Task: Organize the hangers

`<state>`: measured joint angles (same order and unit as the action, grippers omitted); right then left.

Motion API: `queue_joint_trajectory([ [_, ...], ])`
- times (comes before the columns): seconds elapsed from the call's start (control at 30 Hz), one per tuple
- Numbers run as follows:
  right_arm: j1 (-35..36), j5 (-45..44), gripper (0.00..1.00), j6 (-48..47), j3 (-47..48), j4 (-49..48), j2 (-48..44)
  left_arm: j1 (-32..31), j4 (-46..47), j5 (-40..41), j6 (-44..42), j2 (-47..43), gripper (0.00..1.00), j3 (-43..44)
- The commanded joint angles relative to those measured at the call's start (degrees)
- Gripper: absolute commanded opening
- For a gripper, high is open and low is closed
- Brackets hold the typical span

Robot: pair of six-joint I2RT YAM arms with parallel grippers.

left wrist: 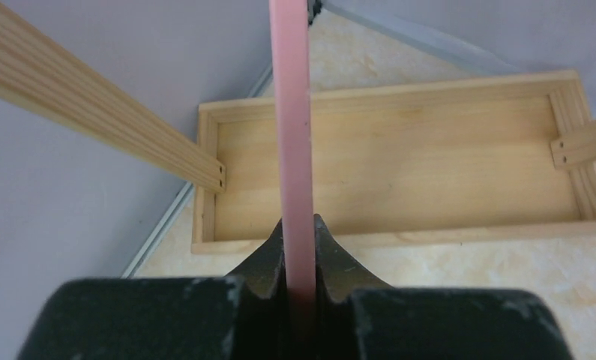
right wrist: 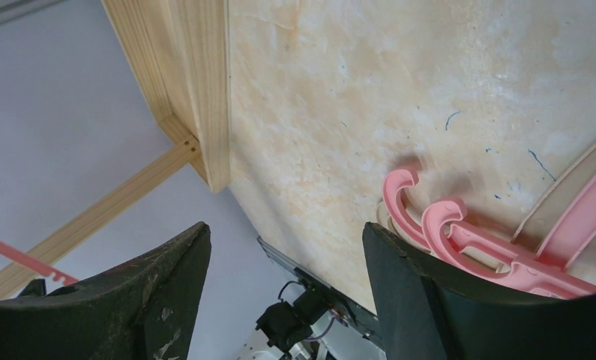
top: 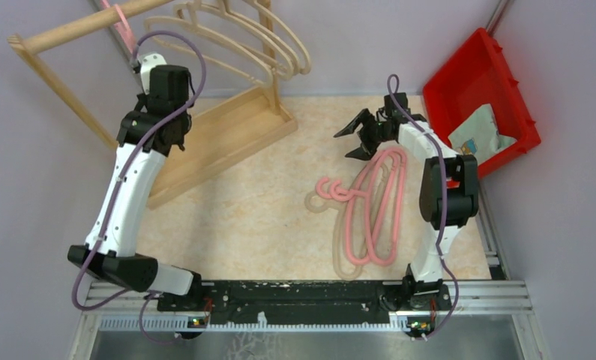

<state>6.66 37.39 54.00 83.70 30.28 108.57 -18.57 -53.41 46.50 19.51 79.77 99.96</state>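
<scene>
As I judge it, the task is about in the middle. Several beige hangers (top: 235,37) already hang on the wooden rack (top: 227,135) at the far left of the desk (top: 280,240). One pink hanger (left wrist: 291,112) is in work now. The left pincer (left wrist: 298,234) is closed on its thin bar, which runs straight up between the 2 fingers in the left wrist view. In the top view this hanger is high up, beside the round pole (top: 85,24) of the rack. I cannot tell if its hook is already over the pole. Under it, in the wrist view, is the flat base tray (left wrist: 399,172) of the rack.

What is left is the pile (top: 377,202) on the desk in front of the right arm. It has pink hangers and at least 1 beige one, lying flat and crossed over each other, with 2 pink hooks pointing to the left. These need to go to the rack once the held one is hung.

The right pincer (top: 357,142) is wide open and holds nothing. It hovers near the far end of the pile, a little to the left of the rounded ends of the pink loops. In the right wrist view the 2 pink hooks lie just past the tip of one finger, not in the gap between the 2 fingers. So this pincer is near the pile but is not set around any hanger.
</scene>
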Motion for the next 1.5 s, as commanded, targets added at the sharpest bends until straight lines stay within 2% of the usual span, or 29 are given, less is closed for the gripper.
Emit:
queue_joint_trajectory([
  [0.0,-1.1,1.3,0.73,-1.0,1.9,-1.8,0.6,3.8,7.6,-3.4,-7.5,4.0,0.00,7.3],
  [0.23,-2.5,1.4,0.73,-1.2,1.5,-2.0,0.9,4.8,7.0,-7.1,-8.6,10.9,0.00,15.2],
  [0.73,-4.7,1.3,0.74,-1.9,-3.7,-2.8,-1.8,6.3,3.0,-15.3,-4.5,13.5,0.00,13.7],
  [0.77,-4.7,1.3,0.75,-2.1,-3.9,-2.7,-2.0,6.3,3.0,-15.8,-4.5,13.4,0.07,13.6],
  [0.83,-4.7,1.2,0.78,-2.4,-4.3,-2.5,-2.5,6.3,3.4,-16.9,-4.7,12.6,0.27,13.0],
  [0.9,-4.7,0.7,0.82,-3.1,-4.6,-2.0,-3.0,6.3,4.8,-17.5,-5.2,11.1,0.33,11.7],
  [1.0,-4.8,0.2,0.85,-4.6,-4.6,-0.5,-3.6,6.3,6.9,-18.2,-6.1,8.1,0.49,9.5],
  [1.17,-4.8,-1.0,0.88,-7.0,-4.5,1.7,-4.4,6.3,11.9,-22.2,-8.0,1.8,0.65,3.7],
  [1.33,-4.8,-1.7,0.89,-8.1,-5.3,2.5,-5.1,6.3,16.7,-26.0,-8.2,-5.7,0.68,-3.7],
  [1.47,-4.8,-2.3,0.89,-8.9,-5.5,3.1,-5.3,6.2,18.5,-28.2,-9.1,-9.8,0.80,-7.2],
])
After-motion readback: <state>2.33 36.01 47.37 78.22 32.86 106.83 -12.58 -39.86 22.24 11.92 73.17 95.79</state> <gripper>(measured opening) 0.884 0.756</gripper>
